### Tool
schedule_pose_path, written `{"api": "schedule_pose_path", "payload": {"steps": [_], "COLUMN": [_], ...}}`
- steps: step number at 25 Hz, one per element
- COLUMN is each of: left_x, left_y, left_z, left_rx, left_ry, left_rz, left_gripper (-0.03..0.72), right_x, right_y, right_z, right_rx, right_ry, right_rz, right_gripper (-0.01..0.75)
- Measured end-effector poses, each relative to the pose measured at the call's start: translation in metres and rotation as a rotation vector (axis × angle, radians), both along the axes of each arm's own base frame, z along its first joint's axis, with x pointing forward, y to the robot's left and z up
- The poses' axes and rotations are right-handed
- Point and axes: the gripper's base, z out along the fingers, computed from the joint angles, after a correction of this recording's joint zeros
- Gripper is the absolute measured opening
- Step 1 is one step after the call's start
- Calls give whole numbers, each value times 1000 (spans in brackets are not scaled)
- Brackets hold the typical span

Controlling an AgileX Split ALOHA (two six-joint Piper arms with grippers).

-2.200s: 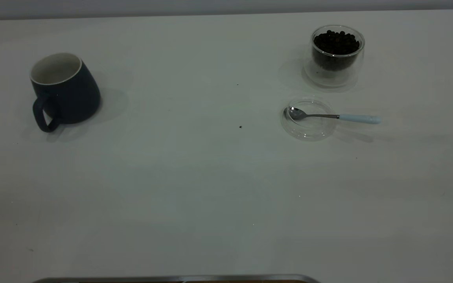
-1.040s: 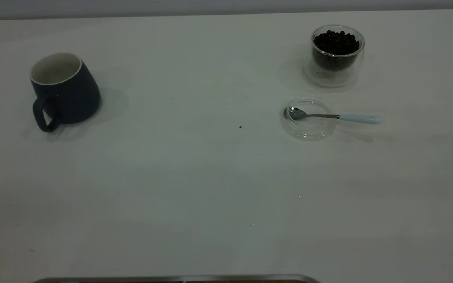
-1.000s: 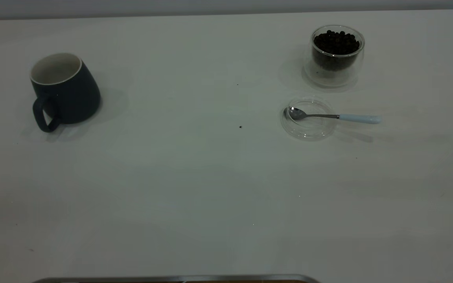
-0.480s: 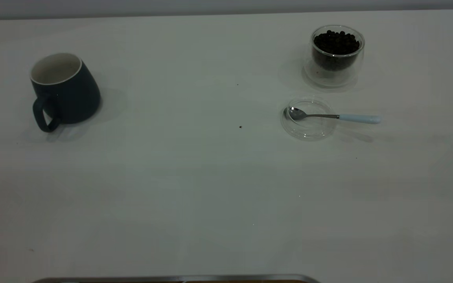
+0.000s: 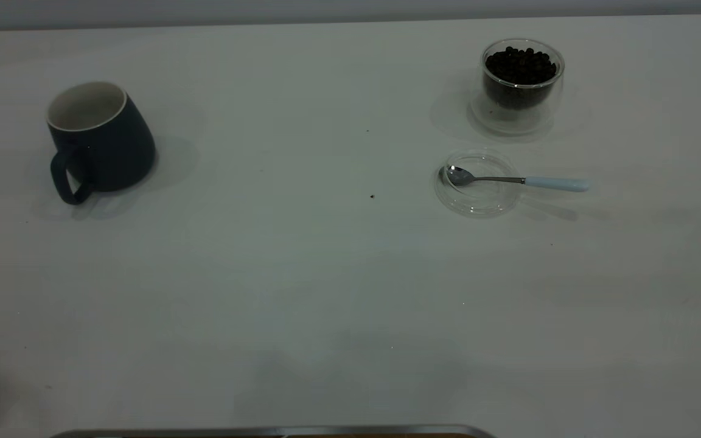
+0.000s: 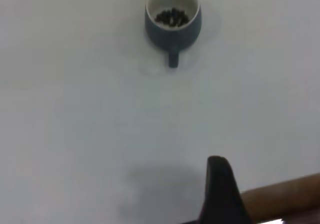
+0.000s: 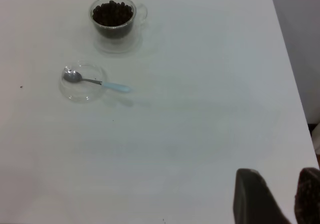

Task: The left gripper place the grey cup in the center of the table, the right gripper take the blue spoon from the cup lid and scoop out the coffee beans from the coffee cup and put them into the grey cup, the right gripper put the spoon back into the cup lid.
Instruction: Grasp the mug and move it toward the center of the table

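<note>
Grey mug [image 5: 100, 139] stands far left of the lid [image 5: 477, 185], handle toward the arms — unmoved. Left gripper [image 6: 220, 194]: one finger visible, state unclear. Right gripper [image 7: 280, 196] spread, empty. Pinch the rim opposite the handle — lift level.

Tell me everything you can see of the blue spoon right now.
The blue spoon is small, with a shiny metal bowl, a thin metal stem and a pale blue handle. It lies flat, bowl up, with the bowl resting inside the cup lid and the stem crossing the lid's rim. The handle sticks out past the lid on the side away from the grey cup. The coffee cup stands apart, farther back. No end effector touches it.
</note>
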Motion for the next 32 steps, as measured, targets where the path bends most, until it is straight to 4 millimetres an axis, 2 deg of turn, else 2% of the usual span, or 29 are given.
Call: {"api": "schedule_pose_path", "payload": {"steps": [9,15,17,25,32], "left_x": [109,166,182,217,238], "left_y": [11,17,19,25,25], "left_z": [-33,-63,-80,-146,-201], "left_rx": [276,444,494,688,763], "left_ry": [241,343,389,483,460], "left_rz": [-90,-209,-270,-536,-685], "left_gripper": [567,567,567,567,567], "right_x": [0,0,0,0,0], "right_y": [0,0,0,0,0], "right_z": [0,0,0,0,0], "right_rx": [0,0,0,0,0], "right_ry": [0,0,0,0,0], "right_rz": [0,0,0,0,0], "right_gripper": [238,238,238,238,238]}}
